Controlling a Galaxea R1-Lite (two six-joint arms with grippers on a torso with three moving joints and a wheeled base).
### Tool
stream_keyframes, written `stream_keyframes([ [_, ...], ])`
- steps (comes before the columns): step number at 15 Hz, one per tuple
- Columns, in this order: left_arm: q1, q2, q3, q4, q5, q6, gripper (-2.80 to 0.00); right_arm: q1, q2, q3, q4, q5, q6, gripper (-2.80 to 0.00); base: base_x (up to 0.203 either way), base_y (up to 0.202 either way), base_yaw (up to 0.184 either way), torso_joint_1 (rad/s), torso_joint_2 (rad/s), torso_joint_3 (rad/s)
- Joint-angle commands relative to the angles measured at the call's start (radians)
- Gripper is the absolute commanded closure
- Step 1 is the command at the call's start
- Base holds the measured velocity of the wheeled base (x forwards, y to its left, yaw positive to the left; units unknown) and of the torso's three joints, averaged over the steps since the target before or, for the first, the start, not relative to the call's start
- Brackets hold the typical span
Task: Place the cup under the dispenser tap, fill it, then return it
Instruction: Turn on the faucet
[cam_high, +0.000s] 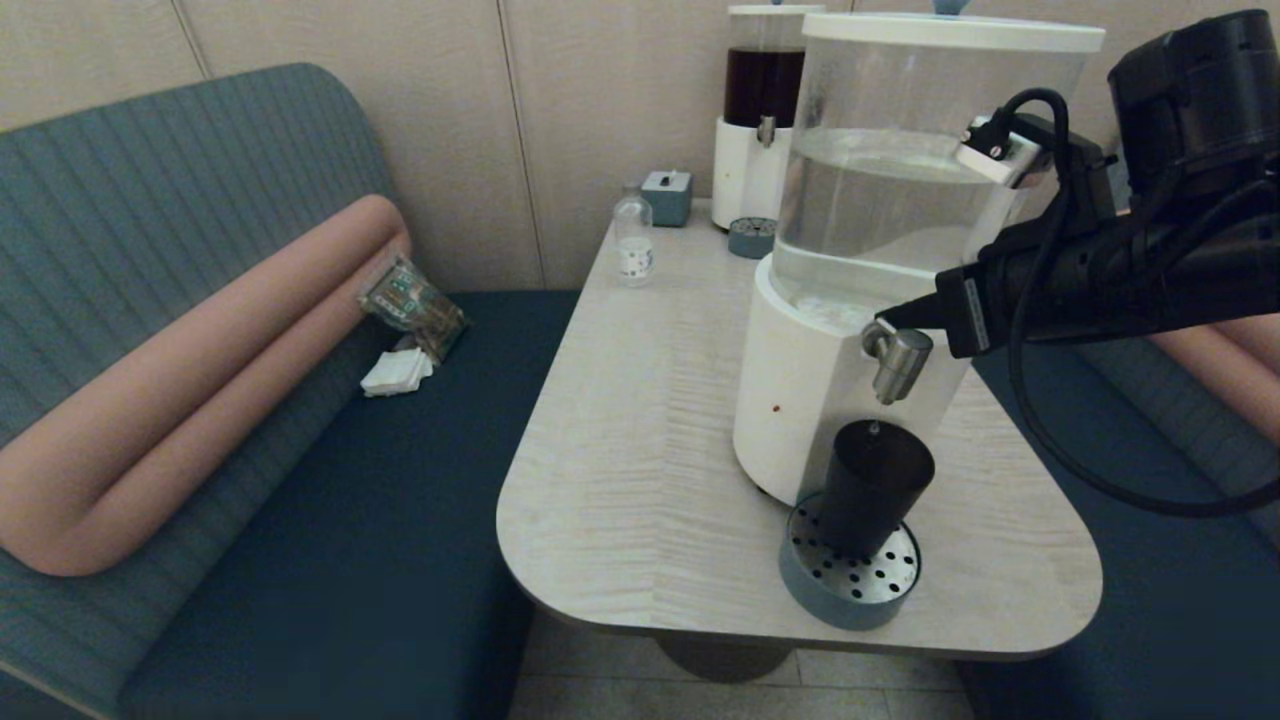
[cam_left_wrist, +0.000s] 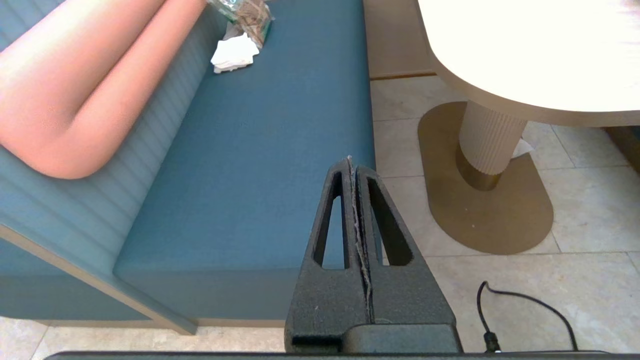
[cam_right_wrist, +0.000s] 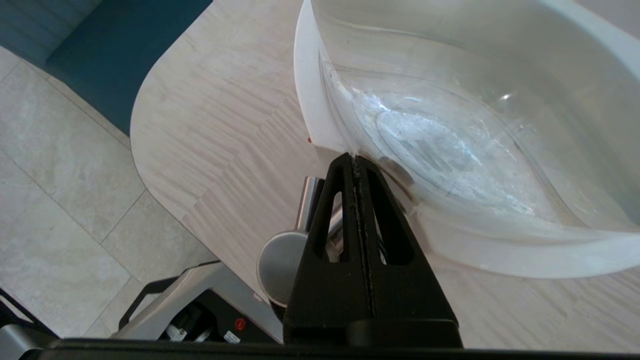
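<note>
The dark brown-black cup (cam_high: 872, 487) stands upright on the round perforated drip tray (cam_high: 850, 585), directly below the brushed-steel dispenser tap (cam_high: 897, 362) of the big white-based dispenser (cam_high: 800, 400) with a clear tank. My right gripper (cam_high: 882, 320) is shut with nothing in it; its tip sits just above and behind the tap (cam_right_wrist: 282, 257), close to the tank's base. In the right wrist view my right gripper (cam_right_wrist: 354, 159) hides the cup. My left gripper (cam_left_wrist: 351, 162) is shut and parked low over the bench edge, away from the table.
A small clear bottle (cam_high: 633, 240), a small blue box (cam_high: 667, 197) and a second dispenser with dark liquid (cam_high: 762, 120) stand at the table's far end. A blue bench with a pink bolster (cam_high: 190, 400), a packet and napkins runs along the left. Table pedestal (cam_left_wrist: 487, 145) rises from the tiled floor.
</note>
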Motion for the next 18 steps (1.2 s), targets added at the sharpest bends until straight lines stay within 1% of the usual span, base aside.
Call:
stream_keyframes([
  [1, 0.0, 0.001, 0.0, 0.0, 0.0, 0.001, 0.0, -0.003, -0.001, 0.006, 0.001, -0.002, 0.002, 0.0, 0.0, 0.0, 0.0, 0.0, 0.0, 0.0],
  [8, 0.0, 0.001, 0.0, 0.0, 0.0, 0.001, 0.0, -0.072, -0.035, 0.028, -0.039, -0.002, 0.014, 0.0, 0.0, 0.0, 0.0, 0.0, 0.0, 0.0],
  [13, 0.0, 0.001, 0.0, 0.0, 0.0, 0.001, 0.0, -0.108, -0.091, 0.081, -0.039, 0.0, 0.015, 0.0, 0.0, 0.0, 0.0, 0.0, 0.0, 0.0],
  [16, 0.0, 0.001, 0.0, 0.0, 0.0, 0.001, 0.0, -0.135, -0.182, 0.156, -0.039, 0.003, 0.012, 0.0, 0.0, 0.0, 0.0, 0.0, 0.0, 0.0],
  [18, 0.0, 0.001, 0.0, 0.0, 0.0, 0.001, 0.0, -0.168, -0.268, 0.238, -0.039, 0.004, 0.008, 0.0, 0.0, 0.0, 0.0, 0.0, 0.0, 0.0],
])
